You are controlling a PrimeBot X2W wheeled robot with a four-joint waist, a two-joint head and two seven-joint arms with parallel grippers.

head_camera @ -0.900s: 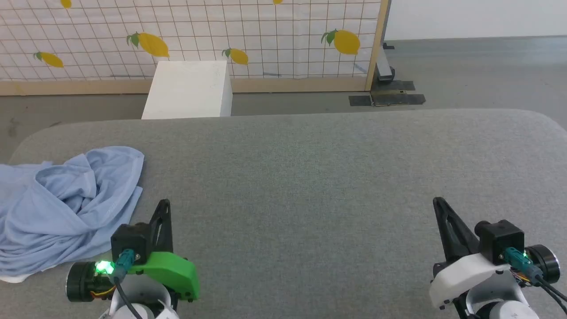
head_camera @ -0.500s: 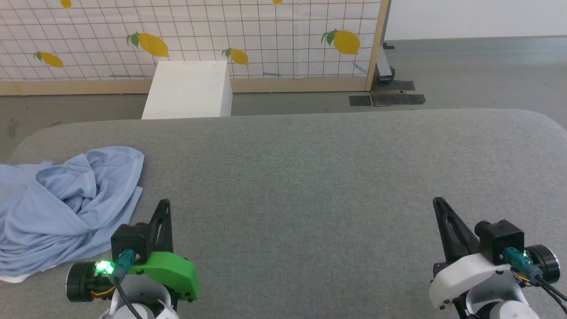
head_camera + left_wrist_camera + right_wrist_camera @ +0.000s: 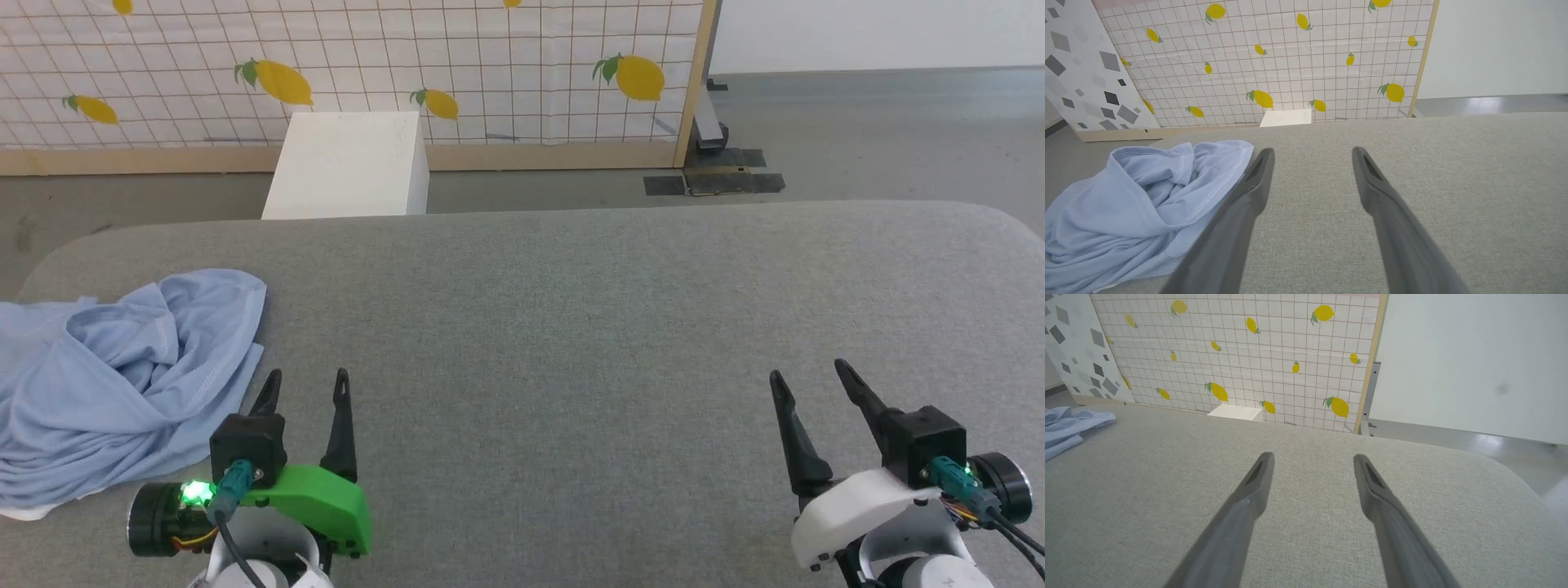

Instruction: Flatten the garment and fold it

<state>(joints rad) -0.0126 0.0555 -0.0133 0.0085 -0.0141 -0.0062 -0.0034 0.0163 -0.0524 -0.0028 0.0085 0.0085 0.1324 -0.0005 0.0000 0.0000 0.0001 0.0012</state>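
The light blue garment (image 3: 114, 384) lies crumpled in a heap at the left end of the grey padded table (image 3: 571, 310), running past the head view's left edge; its collar and placket are hidden in the folds. My left gripper (image 3: 308, 382) stands open just right of the heap, nothing between its fingers; in the left wrist view the garment (image 3: 1139, 208) sits beside the left finger (image 3: 1249, 196). My right gripper (image 3: 808, 371) is open over bare table at the lower right, far from the garment (image 3: 1065, 424).
A white box (image 3: 347, 163) stands on the floor behind the table, before a lemon-print grid screen (image 3: 490, 65) with a wooden frame. The table's far corners are rounded. Grey floor lies beyond at the right.
Both grippers have gone from shut to open, fingers spread apart. The garment and the arms stay where they were.
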